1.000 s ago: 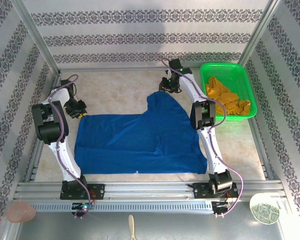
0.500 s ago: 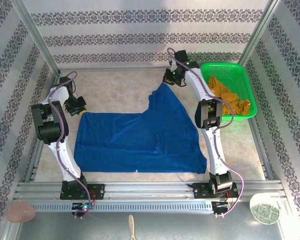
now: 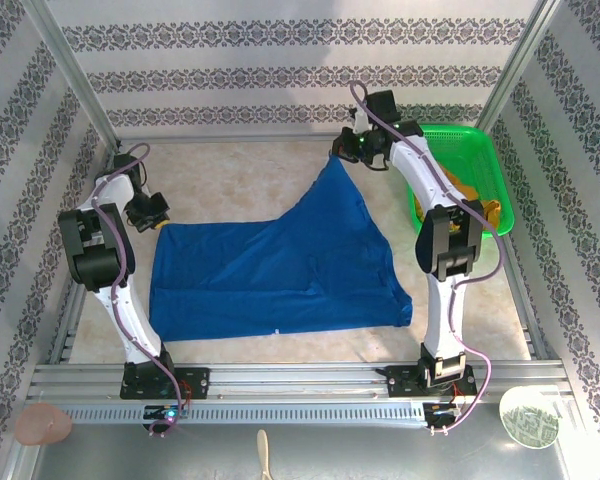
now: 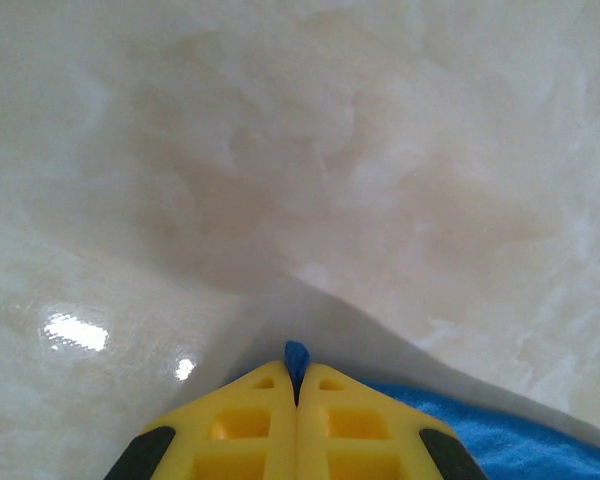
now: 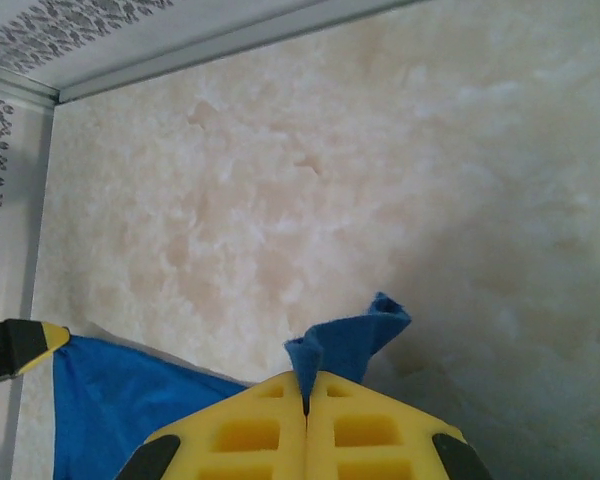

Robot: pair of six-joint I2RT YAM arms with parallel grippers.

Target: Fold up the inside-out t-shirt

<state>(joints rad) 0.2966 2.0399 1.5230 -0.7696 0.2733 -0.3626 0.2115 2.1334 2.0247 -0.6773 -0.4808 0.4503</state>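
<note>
- Right claw [image 3: 342, 154] is pinched shut on a corner of the inside-out t-shirt [image 3: 280, 270], by the far edge of the table [image 3: 240, 180] and just left of the green basket [image 3: 448, 129]. In the right wrist view a blue tuft pokes out above the closed yellow tips [image 5: 305, 378].
- Left claw [image 3: 160, 218] is likewise shut on cloth, gripping the shirt's far-left corner close to the left edge of the table. The left wrist view shows a small blue nub squeezed between its tips [image 4: 297, 372].
- From both claws the shirt spreads back towards the near edge, so the whole body of cloth lies on the base side of each grip.
- Its long axis runs left to right across the table. The near hem lies flat, roughly parallel to the near edge.
- The two held corners are not level: the right one sits much farther back than the left, so the far edge of the cloth slopes up into a peak at the right claw.
- Judgement: the next move turns on this skew. Each arm already holds its own corner, and the right one has the longer way to travel if the far edge is to be brought evenly over the near hem.
</note>
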